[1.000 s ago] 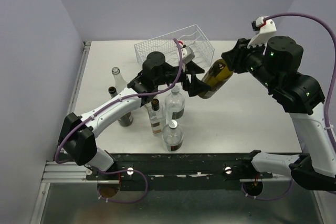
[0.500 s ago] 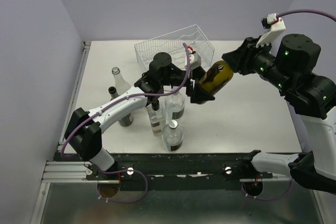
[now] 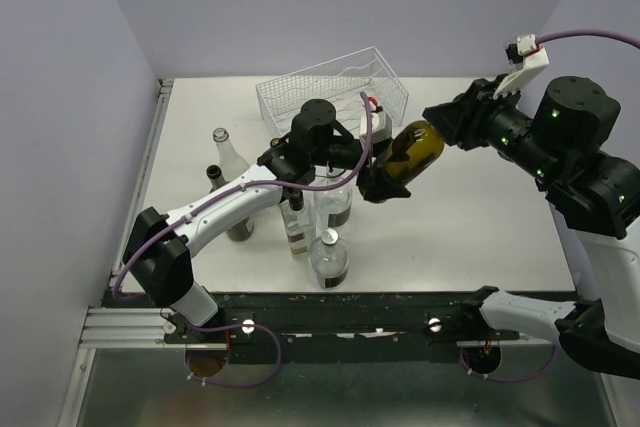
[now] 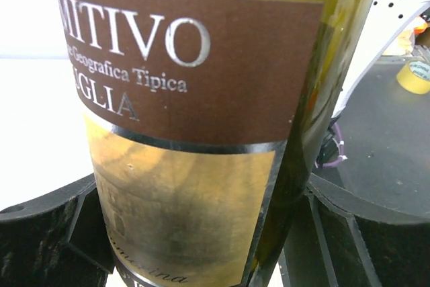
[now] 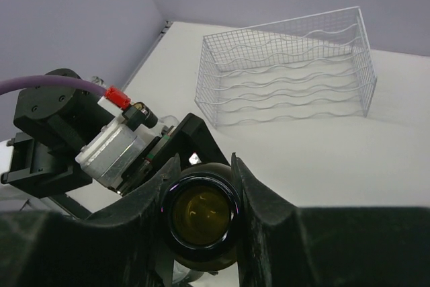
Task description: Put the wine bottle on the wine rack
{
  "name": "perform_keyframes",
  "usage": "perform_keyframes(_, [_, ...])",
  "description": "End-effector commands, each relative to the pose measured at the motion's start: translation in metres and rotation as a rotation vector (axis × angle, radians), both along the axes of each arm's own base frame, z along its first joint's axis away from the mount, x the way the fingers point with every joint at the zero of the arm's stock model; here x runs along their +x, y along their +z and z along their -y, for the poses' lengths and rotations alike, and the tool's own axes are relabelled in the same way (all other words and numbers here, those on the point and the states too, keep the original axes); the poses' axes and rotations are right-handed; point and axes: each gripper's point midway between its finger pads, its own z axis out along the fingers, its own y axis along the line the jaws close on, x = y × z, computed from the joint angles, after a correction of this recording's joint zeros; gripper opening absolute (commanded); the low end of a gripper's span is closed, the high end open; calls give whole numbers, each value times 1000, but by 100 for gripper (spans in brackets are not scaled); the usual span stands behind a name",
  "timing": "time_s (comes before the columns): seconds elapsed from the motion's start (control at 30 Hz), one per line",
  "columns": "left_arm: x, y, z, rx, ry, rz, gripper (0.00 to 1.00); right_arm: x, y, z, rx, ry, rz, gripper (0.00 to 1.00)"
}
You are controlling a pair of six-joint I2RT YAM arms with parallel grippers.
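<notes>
White bench under lilac walls, the wine rack at its back. The wine bottle hangs tilted in the air just in front of the rack's right end, one end pinched in my right end effector while my left end effector looks pressed onto the labelled body. I'd confirm the left grip is firm before releasing the right, then lay the bottle level into a wavy cradle.
</notes>
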Motion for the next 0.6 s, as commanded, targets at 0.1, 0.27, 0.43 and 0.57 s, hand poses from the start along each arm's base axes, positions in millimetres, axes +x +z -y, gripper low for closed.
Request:
perform_keyframes(0.1, [34, 42, -8, -17, 202, 246, 0, -22, 33, 9, 127, 16, 120, 66])
perform_keyframes(0.27, [48, 59, -7, -44, 248, 370, 0, -23, 16, 23, 67, -35, 101, 100])
perform_keyframes(0.43, [49, 76, -11, -104, 257, 522, 0, -33, 14, 37, 46, -61, 99, 100])
perform_keyframes(0.57, [59, 77, -15, -90, 292, 638, 0, -55, 25, 42, 41, 3, 157, 100])
